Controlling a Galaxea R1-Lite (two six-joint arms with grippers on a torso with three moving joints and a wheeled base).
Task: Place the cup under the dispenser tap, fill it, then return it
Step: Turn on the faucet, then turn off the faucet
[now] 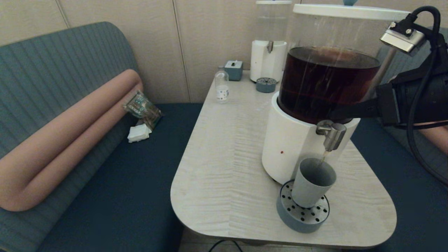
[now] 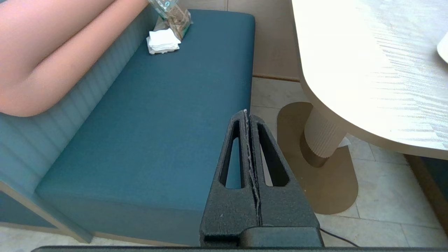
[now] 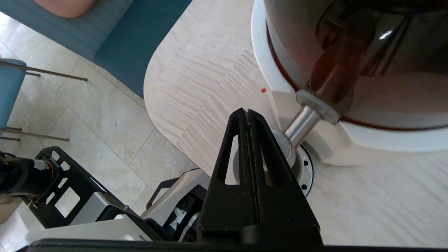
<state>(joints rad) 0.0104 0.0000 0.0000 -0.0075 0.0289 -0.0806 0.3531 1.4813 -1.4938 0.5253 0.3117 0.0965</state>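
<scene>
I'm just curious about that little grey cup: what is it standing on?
The cup stands on a round grey drip tray with a perforated top, directly below the dispenser tap. The holes under the cup are covered, and the table beneath the tray is hidden.

Illumination is even and moderately bright in the head view, with soft, diffuse shadows. The desk (image 1: 224, 150) carries only a faint shadow beside the dispenser base (image 1: 290, 147). The clear tank (image 1: 329, 59) shows pale vertical reflections over the dark liquid. Straight edges bow outward toward the frame borders, indicating wide-angle distortion.

In the left wrist view, the desk surface (image 2: 367, 52) is overexposed to near white by strong glare, while the bench seat (image 2: 157, 122) is evenly lit. In the right wrist view, the tank (image 3: 367, 52) is blurred and bears a small bright highlight.
</scene>
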